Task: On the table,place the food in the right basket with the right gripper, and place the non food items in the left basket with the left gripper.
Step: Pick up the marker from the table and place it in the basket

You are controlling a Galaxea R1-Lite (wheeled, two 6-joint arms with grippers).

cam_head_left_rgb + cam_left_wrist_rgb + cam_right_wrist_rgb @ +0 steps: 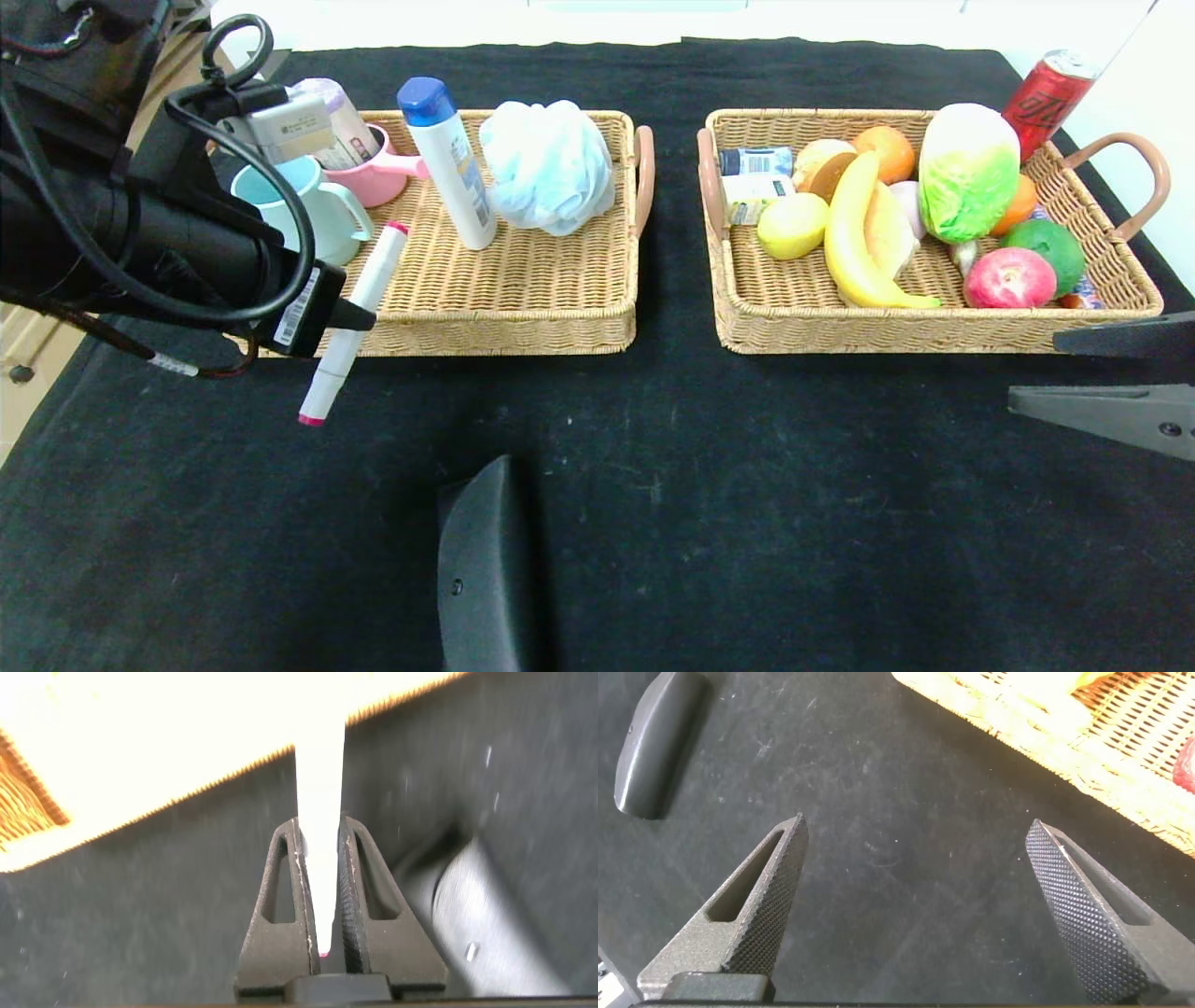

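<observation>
At the far left of the head view the bulky black left arm and its cables hide the front-left corner of the left woven wicker basket (523,308) and part of the pale blue plastic mug (322,210) inside it. The left gripper (322,891) is clamped on a white marker pen with pink ends (355,317), which slants across the basket's front rim, its upper end over the basket floor and its lower end out over the black cloth-covered table (653,504). In the left wrist view the pen's far end washes out against the bright basket.

Deeper in that basket stand a pink plastic cup (378,173), partly masked by the wrist camera, a white lotion bottle with a blue cap (453,168), leaning, and a pale blue mesh bath sponge (546,168).

A narrow strip of bare cloth separates the baskets; the wide front of the table lies open, save a dark grey curved part (485,569) at the bottom edge.

The right woven wicker basket (934,327) is crowded with food, and a yellow banana (854,243) overlaps other pieces.

The right gripper (915,891), cut off at the head view's right edge, hovers with fingers spread wide over bare cloth just in front of that basket.
</observation>
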